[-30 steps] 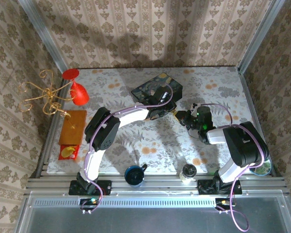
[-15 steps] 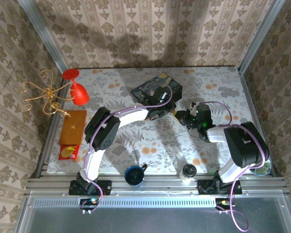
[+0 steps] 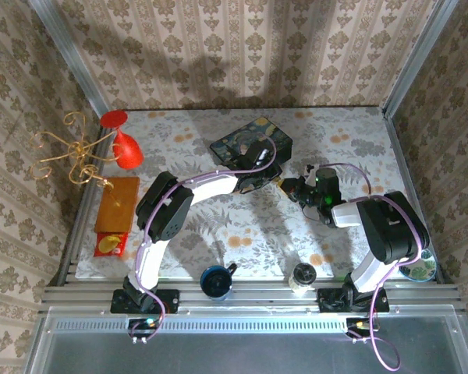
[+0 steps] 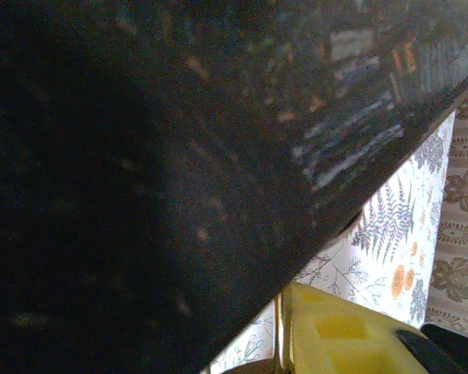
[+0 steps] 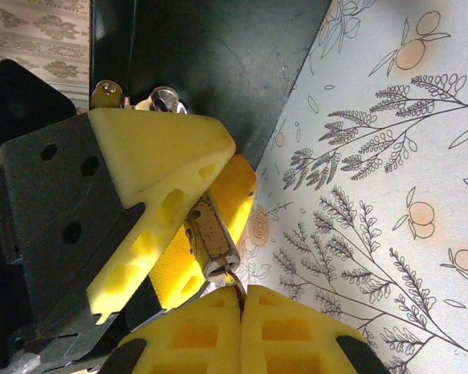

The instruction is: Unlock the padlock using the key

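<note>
The tiny brass padlock (image 5: 210, 238) hangs in the air beside the dark blue box (image 5: 210, 62), and my left gripper (image 3: 267, 181) is shut on it between its yellow fingers (image 5: 160, 167). Its silvery shackle reaches up toward the box's silver clasp (image 5: 165, 99). My right gripper (image 5: 240, 294) is shut on the key (image 5: 235, 282), whose thin dark blade touches the padlock's lower end. From above, the two grippers meet nose to nose at the padlock (image 3: 281, 184), right gripper (image 3: 295, 188) on the right. The left wrist view has the box (image 4: 179, 156) close up.
A red glass (image 3: 126, 146) lies by a gold wire stand (image 3: 70, 152) at the far left, with an orange box (image 3: 115, 204) below them. A dark cup (image 3: 217, 282) and a small jar (image 3: 303, 275) stand at the near edge. A bowl (image 3: 418, 269) sits at the near right corner.
The right arm's elbow has shifted slightly to the left. Both grippers stay almost in place at the padlock, with their grips unchanged.
</note>
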